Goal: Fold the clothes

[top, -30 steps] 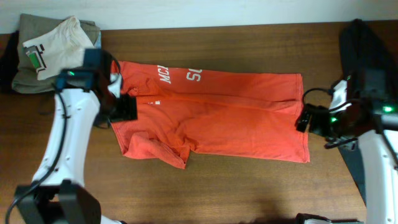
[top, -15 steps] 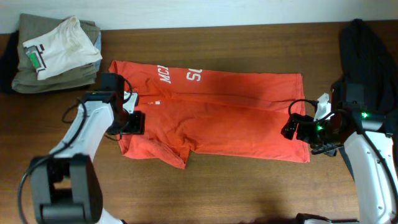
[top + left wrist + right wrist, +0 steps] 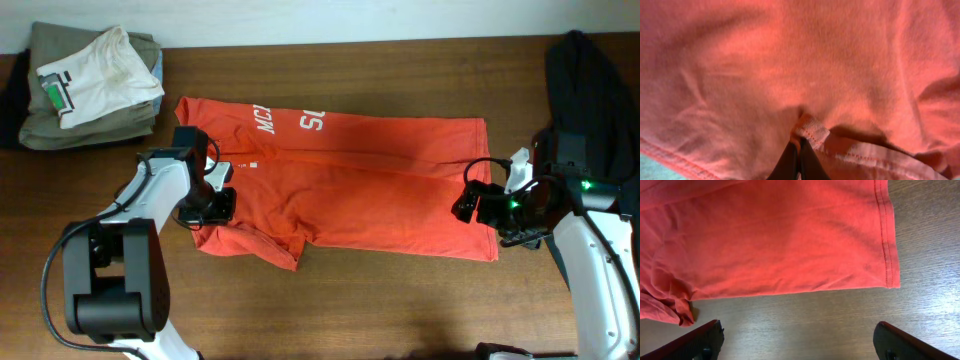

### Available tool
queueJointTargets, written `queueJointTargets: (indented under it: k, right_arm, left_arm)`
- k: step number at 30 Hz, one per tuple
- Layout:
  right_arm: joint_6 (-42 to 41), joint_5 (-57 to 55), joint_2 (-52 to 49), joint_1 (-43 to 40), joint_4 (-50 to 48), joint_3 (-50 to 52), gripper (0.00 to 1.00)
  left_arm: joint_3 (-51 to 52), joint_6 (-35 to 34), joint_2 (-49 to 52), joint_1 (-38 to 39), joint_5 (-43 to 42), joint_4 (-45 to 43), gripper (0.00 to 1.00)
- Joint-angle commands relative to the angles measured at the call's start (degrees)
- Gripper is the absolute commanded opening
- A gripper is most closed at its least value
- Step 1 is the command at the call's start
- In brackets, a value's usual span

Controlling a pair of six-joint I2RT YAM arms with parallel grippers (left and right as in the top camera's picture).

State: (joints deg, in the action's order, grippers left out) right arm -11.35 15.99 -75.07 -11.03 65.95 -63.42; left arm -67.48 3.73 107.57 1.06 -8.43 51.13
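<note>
The clothes, a red-orange T-shirt (image 3: 360, 180) with white lettering, lie spread on the brown table (image 3: 380, 300), collar end to the left. My left gripper (image 3: 205, 205) sits low on the shirt's left part, near the crumpled sleeve. In the left wrist view its gripper (image 3: 800, 150) is shut, fingertips pinched on a stitched fold of the red-orange cloth (image 3: 810, 132). My right gripper (image 3: 470, 205) hovers at the shirt's right hem. In the right wrist view it (image 3: 800, 340) stands wide open over bare wood, just off the hem corner (image 3: 892, 282), with nothing between its fingers (image 3: 705, 337).
A stack of folded olive pieces with a white tee (image 3: 90, 85) on top lies at the back left. A dark garment (image 3: 590, 90) is draped at the right edge, behind the right arm. Bare wood runs along the front of the shirt.
My left gripper moved down from the collar area onto the shirt's left part and shut on the cloth. The right gripper shifted left to the hem, then held still, open.
</note>
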Motion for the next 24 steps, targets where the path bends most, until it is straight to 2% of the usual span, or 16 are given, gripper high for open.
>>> queueJointTargets:
  k: [1,6,13,16,24]
  right_arm:
    - [-0.33,-0.2,0.48,0.24,-0.7,0.33,0.99]
    - [-4.83,-3.23,-2.16,0.04,-0.79,0.61,0.99]
    - [-9.94,-5.22,-7.78,0.02,-1.88,3.48,0.99]
    - [-15.82,-11.47,-11.8,0.02,-6.47,7.54,0.99]
    - [-16.13,-13.75,-19.12,-2.34,-12.46,9.53,0.99]
  left_arm:
    - [-3.56,0.46,-0.44,-0.11,-0.5,1.55,0.01]
    - [-5.6,-5.46,-1.64,-0.96,7.3,3.23,0.01]
    - [-5.6,-5.44,-2.19,-3.5,7.13,3.82,0.01]
    - [-5.6,-5.44,-2.16,-3.48,5.01,3.8,0.01]
    - [-5.6,-5.44,-2.16,-3.48,4.09,3.85,0.02]
